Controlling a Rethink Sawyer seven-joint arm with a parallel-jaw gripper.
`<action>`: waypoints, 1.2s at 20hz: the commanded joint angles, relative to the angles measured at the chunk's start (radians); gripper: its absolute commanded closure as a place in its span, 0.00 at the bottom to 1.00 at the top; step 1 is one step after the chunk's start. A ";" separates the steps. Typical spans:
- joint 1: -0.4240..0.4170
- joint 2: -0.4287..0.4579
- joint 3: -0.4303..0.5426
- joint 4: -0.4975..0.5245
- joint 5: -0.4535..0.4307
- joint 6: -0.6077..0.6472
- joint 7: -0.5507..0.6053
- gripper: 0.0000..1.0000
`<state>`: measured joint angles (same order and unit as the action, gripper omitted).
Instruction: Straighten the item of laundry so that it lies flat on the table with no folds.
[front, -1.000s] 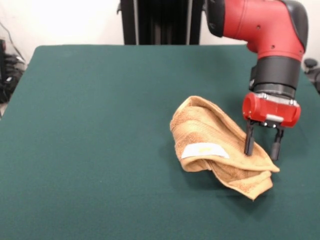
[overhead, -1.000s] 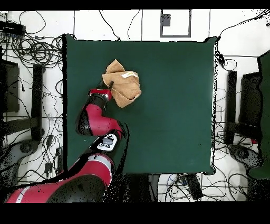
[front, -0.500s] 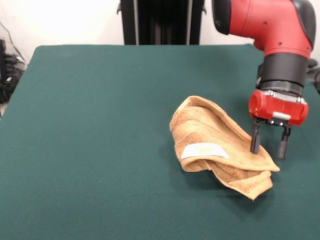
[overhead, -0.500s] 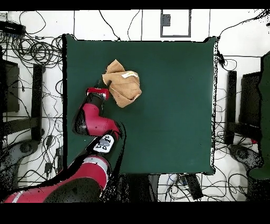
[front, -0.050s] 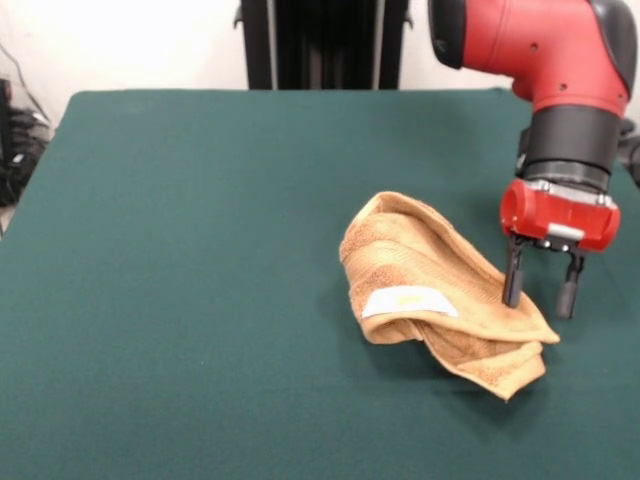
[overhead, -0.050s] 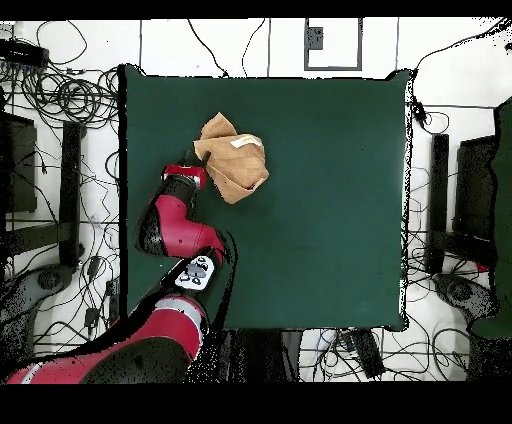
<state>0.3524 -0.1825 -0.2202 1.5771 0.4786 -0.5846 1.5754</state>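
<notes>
While the towel (front, -0.050s: 440, 292) remains bunched, the step in hand reads as picking an edge to pull the folds out. Towel sits right of centre in the front view, on the green bench (front, -0.050s: 180, 250); in the overhead view it lies in the upper left part of the bench (overhead, -0.050s: 330, 200), towel (overhead, -0.050s: 231, 158).

End effector (front, -0.050s: 541, 288): released, two dark fingers spread, nothing between them. One finger stands over the towel's right edge, the other beyond it over bare bench. Contact with the cloth cannot be told.

Towel orientation, front view: long axis runs diagonally, from a rounded fold at upper left to a pointed, doubled-over corner at lower right. White-yellow tag (front, -0.050s: 410, 300) faces up near the lower left edge. At least two layers overlap at the lower right.

Judgement for a good grasp: come down so the fingers straddle only the top layer at the right edge, close fully, then draw outward, away from the bunched part, low and slow. Taking both layers would likely drag the whole bundle instead of opening it.
</notes>
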 joint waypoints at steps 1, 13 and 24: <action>0.003 0.087 0.072 -0.021 0.066 0.032 0.191 0.00; -0.020 0.116 0.114 -0.059 0.025 0.005 0.226 0.00; -0.021 0.125 0.117 -0.066 0.015 -0.023 0.241 0.00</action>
<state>0.3338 -0.1367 -0.2177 1.5406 0.4838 -0.5930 1.5754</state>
